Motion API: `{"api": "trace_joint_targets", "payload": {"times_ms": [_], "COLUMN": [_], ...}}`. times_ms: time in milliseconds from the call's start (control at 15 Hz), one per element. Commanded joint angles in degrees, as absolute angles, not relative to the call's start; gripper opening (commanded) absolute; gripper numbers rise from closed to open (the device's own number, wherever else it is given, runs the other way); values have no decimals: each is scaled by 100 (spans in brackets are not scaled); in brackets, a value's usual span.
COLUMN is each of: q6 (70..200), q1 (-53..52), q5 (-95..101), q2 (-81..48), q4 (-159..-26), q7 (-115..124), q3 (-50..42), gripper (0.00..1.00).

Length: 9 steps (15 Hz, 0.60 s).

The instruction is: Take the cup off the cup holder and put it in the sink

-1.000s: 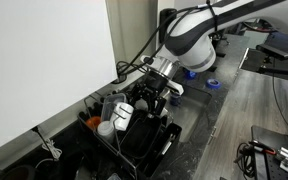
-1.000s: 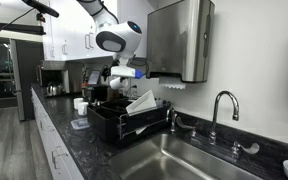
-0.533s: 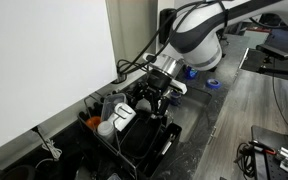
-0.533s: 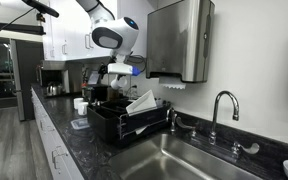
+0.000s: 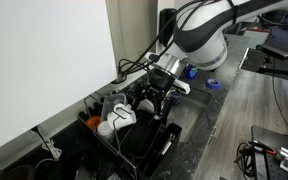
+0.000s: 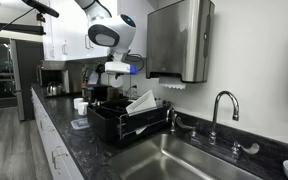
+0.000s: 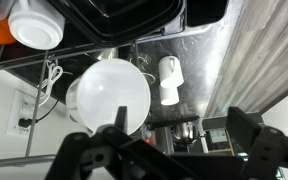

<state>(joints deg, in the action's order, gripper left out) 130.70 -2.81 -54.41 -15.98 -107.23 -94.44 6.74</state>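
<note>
Dark speckled countertop runs along a kitchen wall, and we see its front edge drop to a wood-look floor, where the room opens out. At the back edge the wall closes us in, with a steel towel dispenser mounted above. Toward one end of the counter a steel sink is let into the surface, its faucet at the back edge. Just beside the sink stands a black dish rack, its walls rising around what it holds.

Our gripper hangs low over the rack, the arm's bulk above it. In the wrist view we see the gripper with its fingers spread wide, closed on nothing. The white cup sits in the rack, its round face toward the camera, close to one finger; we cannot tell whether they touch. In an exterior view the cup shows on the rack's wall side, just beside the gripper. A second white cup sits farther off.
</note>
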Motion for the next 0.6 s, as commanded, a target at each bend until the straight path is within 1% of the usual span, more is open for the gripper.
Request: {"api": "trace_joint_targets", "payload": {"times_ms": [0, 533], "q6": [13402, 14338], "q1": [-297, -384], "q5": [-5391, -5443], "q2": [-1502, -1817], "q4": [-10961, -10923], "q7": [-9506, -9300], "q3": [687, 812], "gripper": [100, 100]}}
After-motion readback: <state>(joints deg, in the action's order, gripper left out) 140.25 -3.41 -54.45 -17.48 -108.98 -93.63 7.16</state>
